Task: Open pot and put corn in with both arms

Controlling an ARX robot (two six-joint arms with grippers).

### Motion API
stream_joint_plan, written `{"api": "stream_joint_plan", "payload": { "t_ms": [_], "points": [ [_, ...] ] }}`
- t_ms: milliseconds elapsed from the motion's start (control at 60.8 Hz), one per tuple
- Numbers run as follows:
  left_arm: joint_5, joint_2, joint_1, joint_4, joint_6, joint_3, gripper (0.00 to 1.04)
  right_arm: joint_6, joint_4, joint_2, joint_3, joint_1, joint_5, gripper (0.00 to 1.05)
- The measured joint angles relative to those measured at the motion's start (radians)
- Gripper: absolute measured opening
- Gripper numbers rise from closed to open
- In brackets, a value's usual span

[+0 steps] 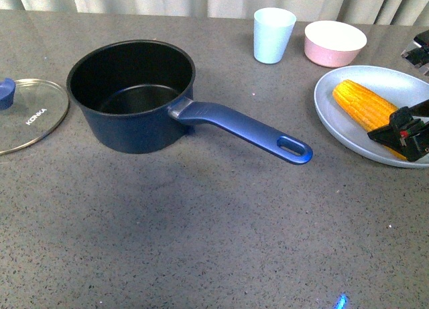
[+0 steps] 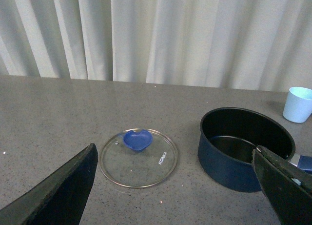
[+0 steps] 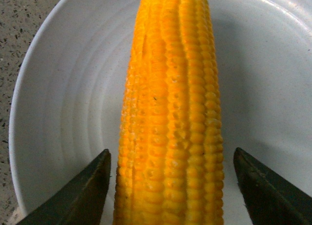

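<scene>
Right black gripper straddling the tapered yellow-orange corn cob
Jaws are standing wide, holding nothing; the cob's long axis is running straight out between them.

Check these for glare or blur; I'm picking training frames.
Front view: soft shadow on the table before the pot, blue glint at the bottom edge. Left wrist view: lid sharp, near fingers soft. Right wrist view: corn crisp, mild glare on the plate.

Front camera and left wrist share the pot; right wrist hugs corn.
</scene>
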State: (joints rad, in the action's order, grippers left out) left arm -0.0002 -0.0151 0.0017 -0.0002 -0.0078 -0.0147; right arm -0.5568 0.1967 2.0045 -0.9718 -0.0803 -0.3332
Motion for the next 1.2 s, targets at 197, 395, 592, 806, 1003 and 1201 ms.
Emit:
{"api": "stream_joint_plan", "payload": {
  "t_ms": [197, 395, 592, 806, 1003, 1201],
  "points": [
    [0.0, 0.0, 0.0, 0.0, 0.0, 0.0, 0.96, 0.031, 0.0, 0.001, 0.0, -0.01, -0.032, 0.42],
    [0.0, 0.0, 0.0, 0.0, 0.0, 0.0, 0.96, 0.111, -0.006, -0.06, 0.007, -0.051, -0.109, 0.28],
    [0.0, 0.0, 0.0, 0.0, 0.0, 0.0, 0.96, 0.243, -0.014, -0.281, 0.044, -0.026, -0.203, 0.22],
    [0.0, 0.0, 0.0, 0.0, 0.0, 0.0, 0.96, 0.359, 0.014, -0.343, -0.003, 0.199, -0.18, 0.2],
    [0.0, 0.0, 0.0, 0.0, 0.0, 0.0, 0.96, 0.411, -0.008, -0.168, -0.198, 0.409, -0.138, 0.2],
    [0.0, 0.0, 0.0, 0.0, 0.0, 0.0, 0.96, 0.425, -0.062, -0.004, -0.393, 0.491, -0.108, 0.19]
  ]
}}
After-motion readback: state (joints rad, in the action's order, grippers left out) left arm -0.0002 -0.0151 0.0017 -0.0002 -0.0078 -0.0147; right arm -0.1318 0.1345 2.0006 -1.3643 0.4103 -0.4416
